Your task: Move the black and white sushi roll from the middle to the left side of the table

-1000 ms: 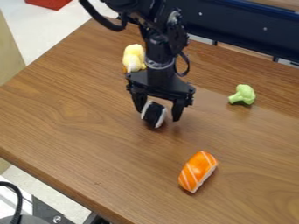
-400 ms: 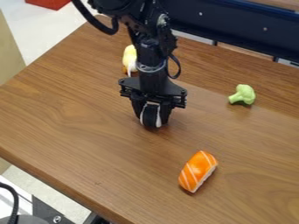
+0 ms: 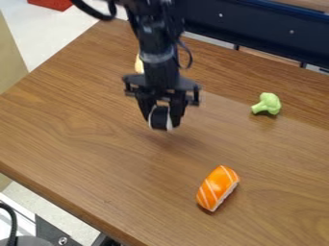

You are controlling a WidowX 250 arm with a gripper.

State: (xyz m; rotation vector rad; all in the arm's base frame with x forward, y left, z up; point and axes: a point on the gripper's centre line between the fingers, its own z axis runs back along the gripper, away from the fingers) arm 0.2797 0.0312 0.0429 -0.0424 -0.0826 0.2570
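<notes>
Left of centre, behind the arm [image 3: 158, 60]: yellow toy [image 3: 139, 65], mostly hidden, so its resting pose cannot be told.
Gripper [image 3: 161, 124]: over the worktop [image 3: 83, 125], pointing down, its two sides closed in on the roll.
Roll [image 3: 158, 118]: black with white at its sides, clamped between the fingertips; a grip from both sides probably keeps it from slipping out. It seems held clear of the wood, judging by the soft shadow apart below it.
Sushi [image 3: 218, 188]: orange with pale stripes, nearer the camera, lying at a slant on its white base, which likely keeps it steady.
Broccoli [image 3: 267, 104]: green, farther back, tipped on its side with the stem towards the left, probably because the head is too bulky to stand on.
</notes>
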